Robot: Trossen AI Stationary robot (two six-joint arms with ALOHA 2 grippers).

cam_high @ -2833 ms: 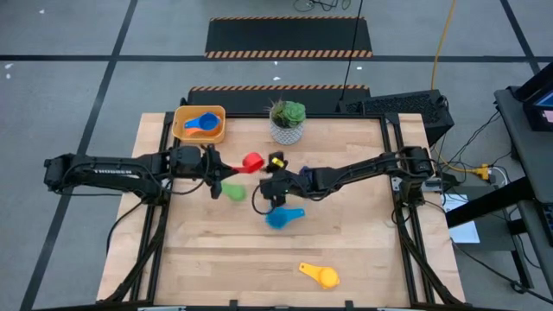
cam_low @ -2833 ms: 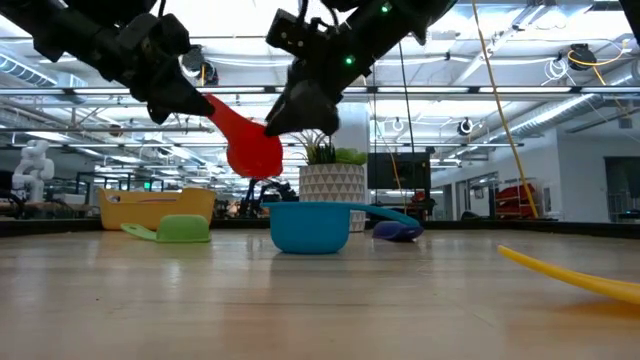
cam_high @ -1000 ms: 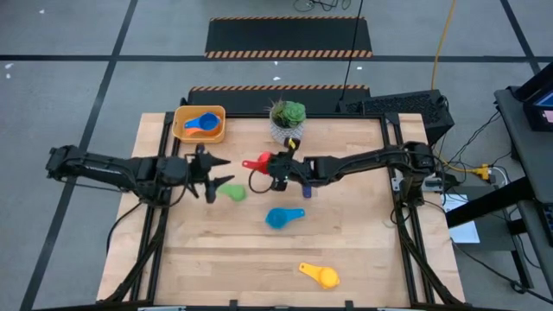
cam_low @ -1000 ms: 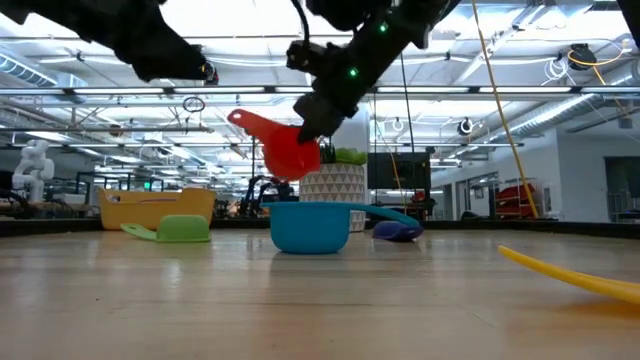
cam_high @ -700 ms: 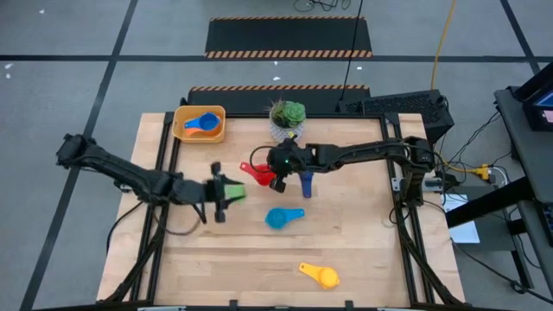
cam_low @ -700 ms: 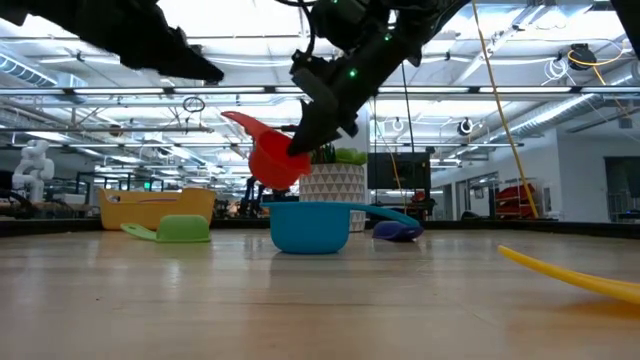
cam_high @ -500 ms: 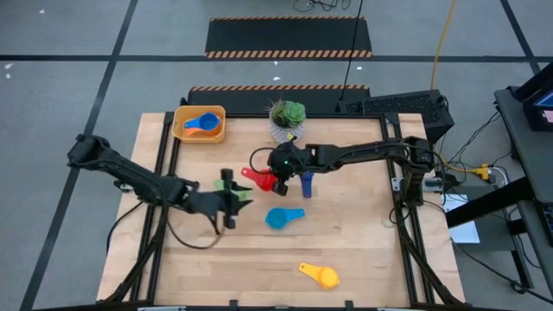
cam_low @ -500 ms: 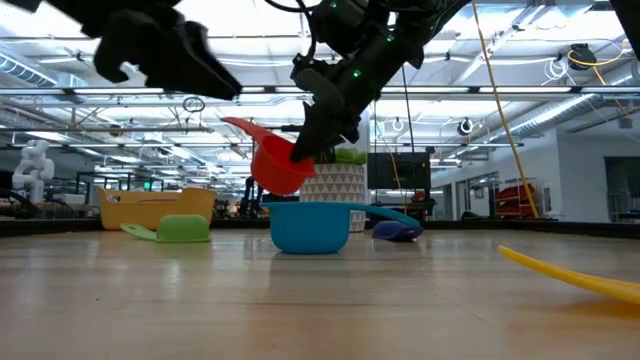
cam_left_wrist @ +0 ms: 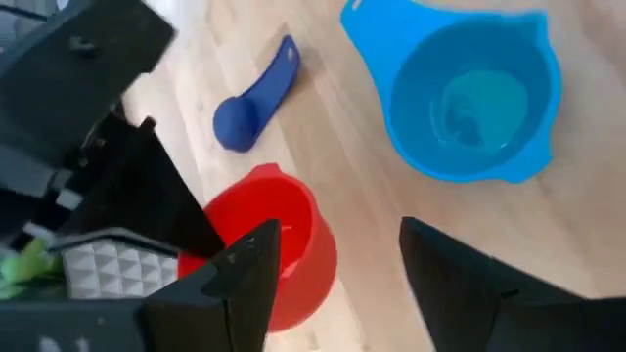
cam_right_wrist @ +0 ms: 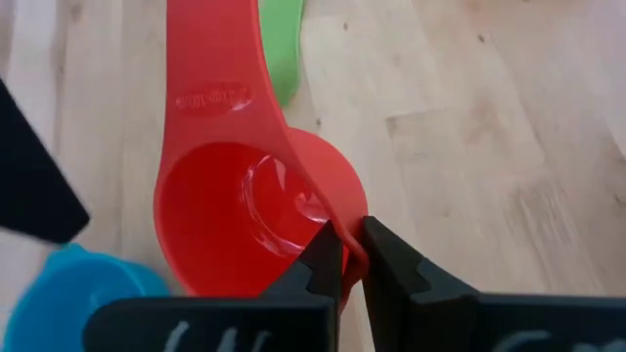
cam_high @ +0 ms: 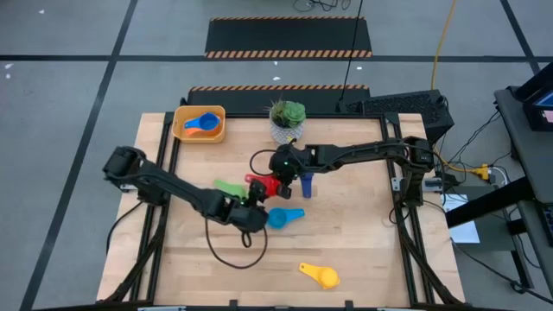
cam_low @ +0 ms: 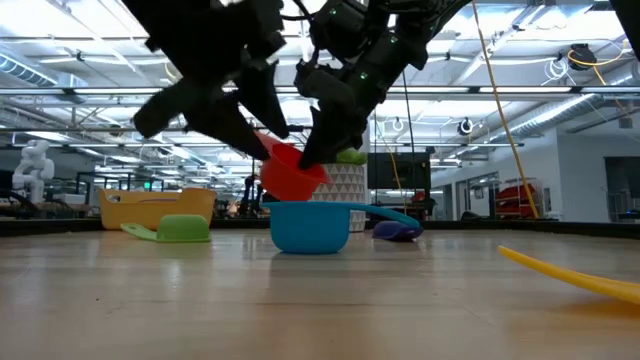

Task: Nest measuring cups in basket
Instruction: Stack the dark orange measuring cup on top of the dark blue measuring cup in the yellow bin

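At mid-bench (cam_high: 363,250), the right hand (cam_high: 278,184) is clenched on the rim of the red cup (cam_right_wrist: 256,210), held in the air. The left hand (cam_high: 257,216), fingers spread and grasping nothing, sits just at its 7 o'clock, above the big blue cup (cam_high: 280,218). In the basket (cam_high: 182,115) at 11 o'clock lie a blue cup (cam_high: 202,123) and an orange cup. By my reckoning the job is barely begun: green cup (cam_high: 226,187), navy cup (cam_high: 307,182) and yellow cup (cam_high: 320,276) at 5 o'clock are left on the bench
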